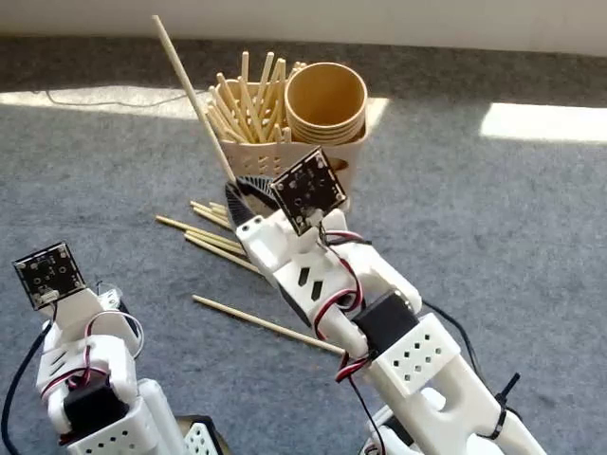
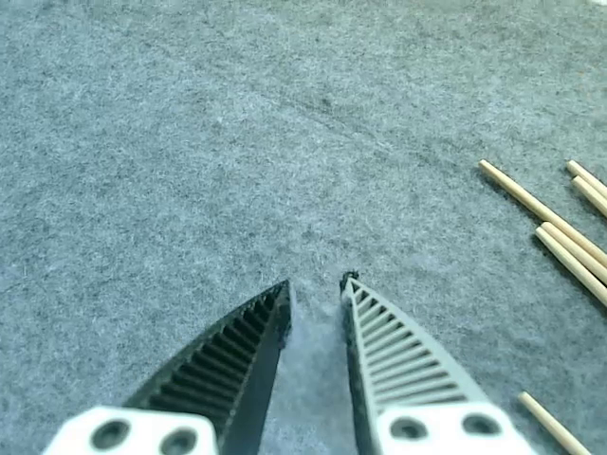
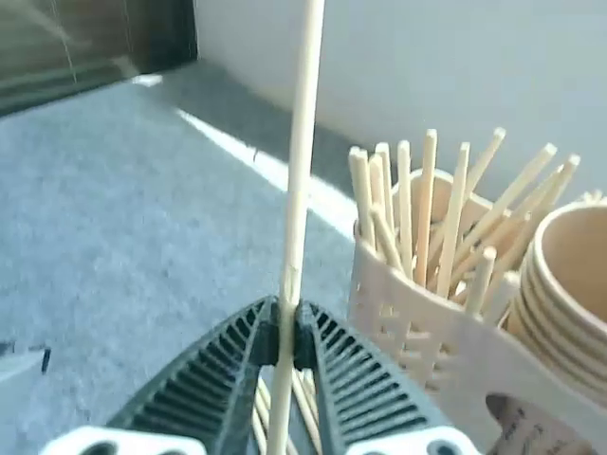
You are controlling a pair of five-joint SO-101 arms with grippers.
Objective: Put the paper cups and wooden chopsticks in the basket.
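Cream slotted plastic basket point(image 1: 248, 154) stands on the grey carpet point(image 1: 474, 246), holding stacked tan paper cups point(image 1: 327, 118) and many wooden chopsticks point(image 1: 242, 104). Right arm's jaws clamp one long chopstick point(image 3: 302, 142) upright beside it. Left arm's jaws hang parted, gripping nothing, near loose chopsticks point(image 2: 545, 213).

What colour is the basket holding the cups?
The basket is cream-white with slotted sides, clearest in the right wrist view.
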